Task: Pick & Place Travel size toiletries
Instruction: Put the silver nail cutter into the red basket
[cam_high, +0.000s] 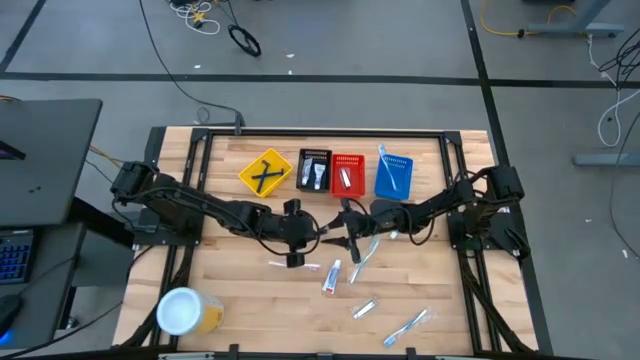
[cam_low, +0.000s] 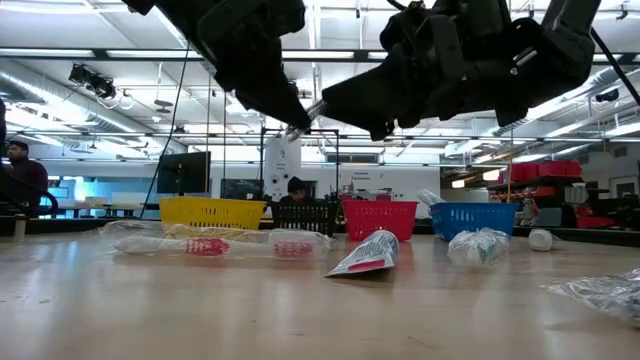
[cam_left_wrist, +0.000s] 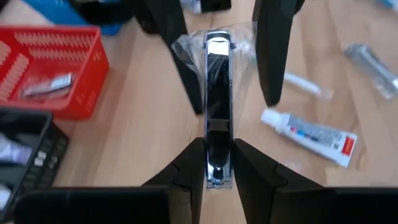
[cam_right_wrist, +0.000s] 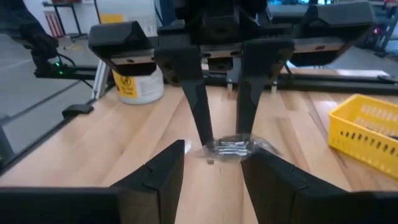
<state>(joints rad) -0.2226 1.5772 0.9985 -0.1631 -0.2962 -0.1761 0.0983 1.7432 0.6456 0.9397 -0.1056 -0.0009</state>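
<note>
A chrome nail clipper (cam_left_wrist: 217, 87) in a clear wrapper hangs above the middle of the table, with my left gripper (cam_left_wrist: 219, 142) shut on it. My right gripper (cam_right_wrist: 214, 152) faces it from the table's right and is open. Its fingers (cam_left_wrist: 273, 56) stand on either side of the nail clipper's far end; I cannot tell whether they touch the wrapper. In the high view the two grippers meet at mid-table, left (cam_high: 322, 240) and right (cam_high: 348, 232). Other toiletries lie on the wood: a white tube (cam_high: 331, 277), toothbrushes (cam_high: 407, 325) and a silvery packet (cam_high: 363, 309). My left gripper pinches one end of the nail clipper between its two fingers. The fingers slant down from the table's left and lie along the nail clipper, which sticks out ahead of them. The nail clipper is lifted clear of the table, and its free end (cam_left_wrist: 217, 43) reaches between the other gripper's fingers.
Four small baskets stand in a row at the far edge: yellow (cam_high: 265, 172), black (cam_high: 314, 170), red (cam_high: 347, 173) and blue (cam_high: 393, 174). A large white-lidded yellow jar (cam_high: 185, 310) stands at the near left. A person sits in the room beyond the table.
</note>
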